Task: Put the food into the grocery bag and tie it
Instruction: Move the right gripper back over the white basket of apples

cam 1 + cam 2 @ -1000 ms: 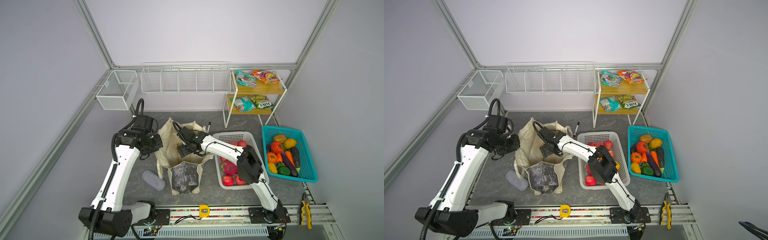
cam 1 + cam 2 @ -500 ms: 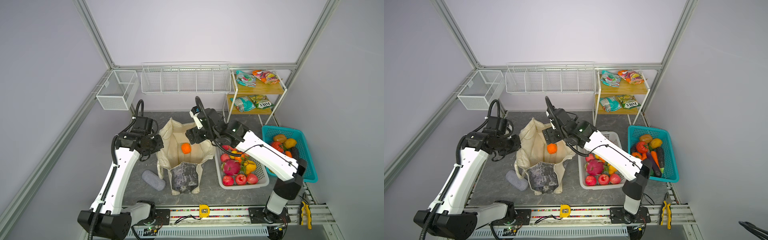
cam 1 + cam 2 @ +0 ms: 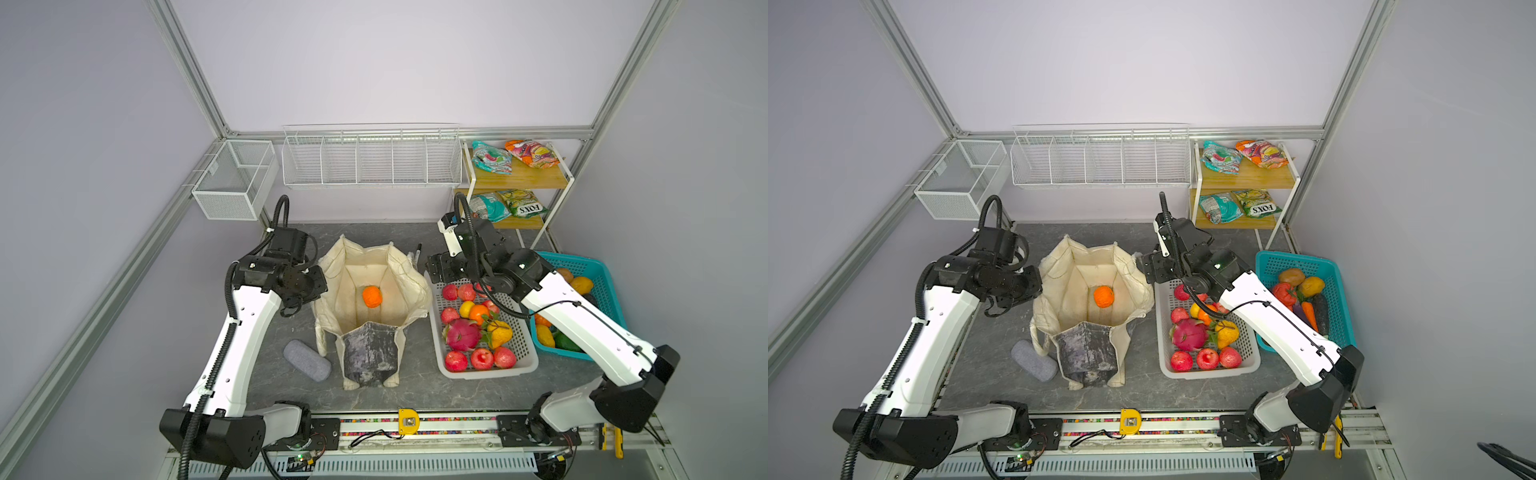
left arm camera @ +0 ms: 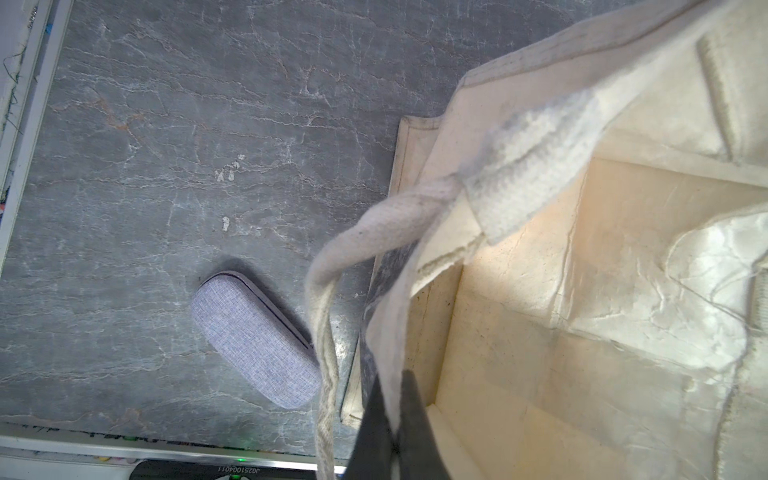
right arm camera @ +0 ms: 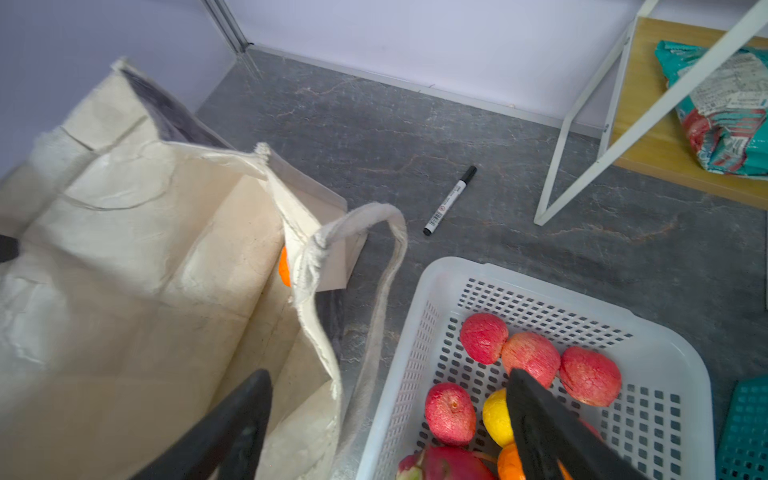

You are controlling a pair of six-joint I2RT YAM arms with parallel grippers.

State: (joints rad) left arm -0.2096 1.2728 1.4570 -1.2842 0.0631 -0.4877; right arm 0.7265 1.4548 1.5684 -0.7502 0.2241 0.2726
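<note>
**One orange bagged, right gripper free for the next pick**

We judge that loading is the step in hand, and it has barely begun. In both top views the bag stands open at centre frame, with a single orange on its floor. The left gripper is pinched tight on the bag's left rim and holds the mouth open. Its wrist view shows the canvas edge running between the dark fingers. The right gripper hangs with its jaws spread wide and nothing between them. It is above the gap between the bag's right wall and the far end of the white basket.

The rest of the food is outside the bag. Fruit fills the white basket right of centre, vegetables lie in the teal basket at the right edge, and packets sit on the shelf at upper right. A marker and a grey case lie on the table and are not ours to pack.

Next, we think, the right gripper needs to drop onto one fruit; the red apples nearest it look handiest. It should close without wedging against neighbours, lift clear of the basket wall and carry the fruit over the rim. The left must keep its pinch so the mouth does not sag. Tying waits until everything is in.
</note>
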